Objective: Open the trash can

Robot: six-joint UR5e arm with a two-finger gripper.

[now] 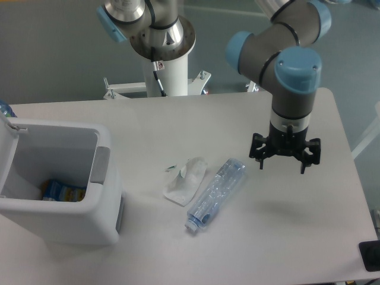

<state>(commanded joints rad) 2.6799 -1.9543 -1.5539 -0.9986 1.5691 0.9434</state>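
Note:
The white trash can (pixel 104 228) stands at the table's left front with its top open and its lid (pixel 7 139) swung up at the far left edge. Inside it lies a blue and yellow packet (pixel 59 191). A grey tab (pixel 100 166) shows on its right rim. My gripper (pixel 282 167) hangs open over the right part of the table, far to the right of the can, with nothing between its fingers.
A crumpled clear plastic bottle (pixel 217 193) lies on the table near the middle, with a crumpled white wrapper (pixel 185 179) just left of it. The arm's base post (pixel 168 65) stands behind the table's far edge. A dark object (pixel 371 255) sits at the bottom right corner.

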